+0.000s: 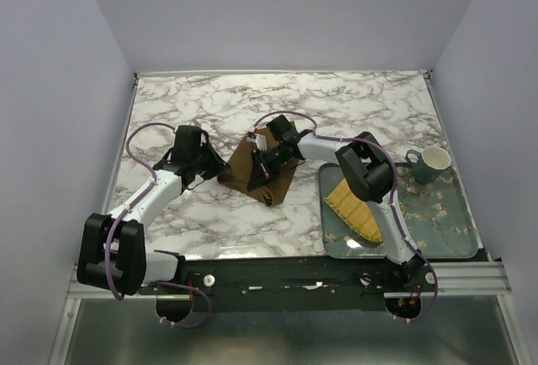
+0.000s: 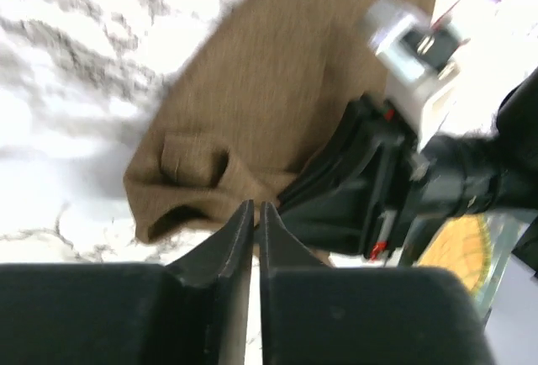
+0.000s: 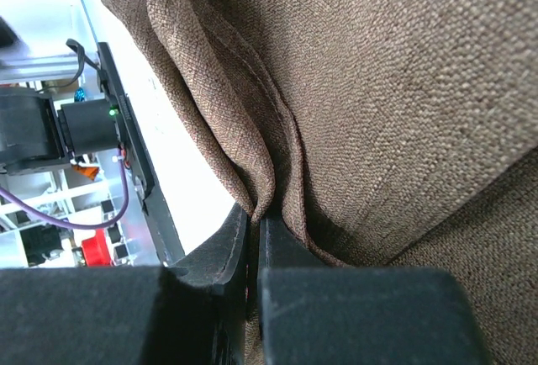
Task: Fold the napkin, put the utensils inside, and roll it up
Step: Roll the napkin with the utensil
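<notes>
The marble table (image 1: 336,104) is seen from above, with a teal patterned tray (image 1: 445,230) set at its right near corner. The napkin (image 1: 244,167), dark brown, is found on the table just left of the tray, near the middle; it lies rumpled and partly folded, not flat. A yellow woven mat (image 1: 353,209) is lying on the left part of the tray, and a mug (image 1: 430,163) stands at the tray's far edge.

The right gripper (image 1: 262,163) is lowered onto the napkin. In the right wrist view its fingers (image 3: 223,247) are closed to a narrow gap, and a raised fold of the napkin (image 3: 403,87) is pinched between them.

The left gripper (image 1: 210,166) is held above the napkin's left edge. In the left wrist view its fingers (image 2: 227,247) are all but pressed together, with only a thin slit left and nothing seen in it. The tips are in the air above the napkin (image 2: 277,87), not touching it.
</notes>
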Motion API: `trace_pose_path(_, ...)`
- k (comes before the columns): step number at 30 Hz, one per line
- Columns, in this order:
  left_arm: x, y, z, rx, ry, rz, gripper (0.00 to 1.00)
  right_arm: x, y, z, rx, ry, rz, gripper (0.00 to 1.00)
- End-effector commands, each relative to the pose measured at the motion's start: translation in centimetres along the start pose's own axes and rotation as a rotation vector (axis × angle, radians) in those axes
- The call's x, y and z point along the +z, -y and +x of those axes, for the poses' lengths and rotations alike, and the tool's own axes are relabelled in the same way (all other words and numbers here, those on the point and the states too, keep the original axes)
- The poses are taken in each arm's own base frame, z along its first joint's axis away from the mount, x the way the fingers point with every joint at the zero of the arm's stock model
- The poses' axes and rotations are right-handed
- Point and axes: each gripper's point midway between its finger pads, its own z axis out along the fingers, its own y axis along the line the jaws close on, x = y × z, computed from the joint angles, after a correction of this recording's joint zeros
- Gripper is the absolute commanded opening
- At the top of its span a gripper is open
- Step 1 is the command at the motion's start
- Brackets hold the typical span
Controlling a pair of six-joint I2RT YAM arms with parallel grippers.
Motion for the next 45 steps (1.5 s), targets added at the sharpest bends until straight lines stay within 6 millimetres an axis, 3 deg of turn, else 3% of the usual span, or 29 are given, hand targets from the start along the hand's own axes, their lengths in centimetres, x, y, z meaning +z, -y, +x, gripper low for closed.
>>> trace_pose_path(1, -0.3, -0.6, 4.7, -0.079, -0.137, 0.07, 0.06, 0.7, 3.8, 1.6, 0.059, -0.033, 0.131, 0.01)
trace_pose_path(2, -0.1, 0.2, 4.8, -0.08, -0.142, 0.12, 0.04, 0.7, 3.8, 1.6, 0.059, -0.033, 0.131, 0.01)
trace_pose_path(12, 2.7, 0.1, 6.9, -0.12, -0.219, 0.159, 0.0, 0.6, 3.9, 1.7, 0.061, -0.042, 0.134, 0.01)
trace_pose_path(19, 4.1, -0.6, 6.1, -0.11, -0.183, 0.118, 0.0, 0.7, 3.7, 1.6, 0.063, -0.046, 0.121, 0.01)
trace_pose_path(27, 5.9, -4.4, 7.9, -0.14, -0.219, -0.027, 0.0, -0.1, 3.0, 1.2, 0.046, -0.04, 0.138, 0.01)
trace_pose_path(33, 6.7, -6.6, 8.5, -0.153, -0.239, -0.128, 0.0, -1.4, 1.9, 0.3, 0.037, -0.03, 0.19, 0.14)
trace_pose_path(37, 6.5, -8.1, 9.3, -0.145, -0.25, -0.185, 0.0, -3.8, 0.5, -0.8, 0.012, -0.022, 0.293, 0.32)
trace_pose_path(38, 6.5, -8.3, 9.4, -0.148, -0.252, -0.193, 0.0, -4.5, -0.1, -1.8, -0.007, -0.006, 0.306, 0.35)
trace_pose_path(45, 6.8, -9.1, 10.1, -0.155, -0.272, -0.218, 0.0, -7.8, -2.0, -2.6, -0.095, 0.008, 0.431, 0.54)
